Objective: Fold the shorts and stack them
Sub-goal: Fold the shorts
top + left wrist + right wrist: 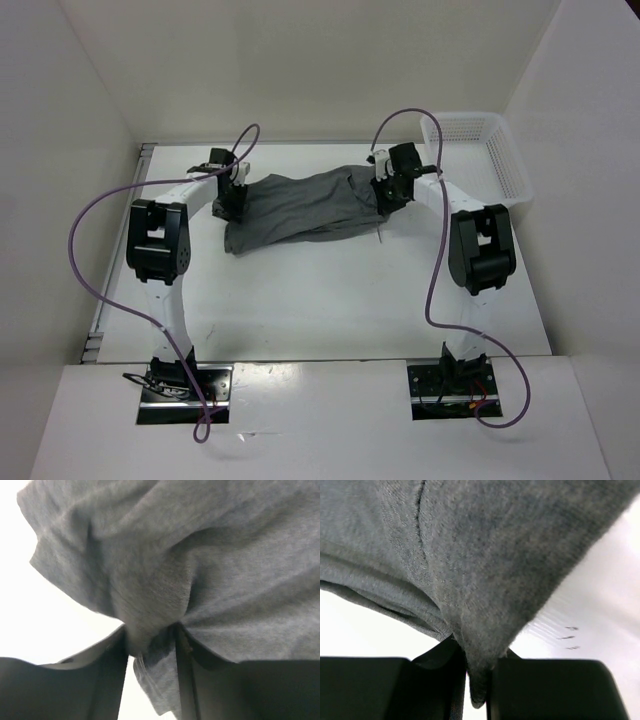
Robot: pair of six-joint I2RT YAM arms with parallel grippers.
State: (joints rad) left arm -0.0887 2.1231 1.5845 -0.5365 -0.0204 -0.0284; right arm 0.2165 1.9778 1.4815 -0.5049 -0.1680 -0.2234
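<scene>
The grey shorts (pixel 305 207) lie stretched across the far middle of the white table, held at the right end and being let go at the left. My left gripper (pixel 234 199) is opening at the shorts' left edge; in the left wrist view the cloth (pixel 200 570) bunches between my dark fingers (pixel 112 675). My right gripper (pixel 388 192) is shut on the shorts' right edge; in the right wrist view a fold of cloth (pixel 480 580) is pinched between the fingers (pixel 520 685) and hangs below them.
A white mesh basket (pixel 478 150) stands at the far right of the table (pixel 320 300). White walls enclose the table on the left, back and right. Purple cables loop off both arms.
</scene>
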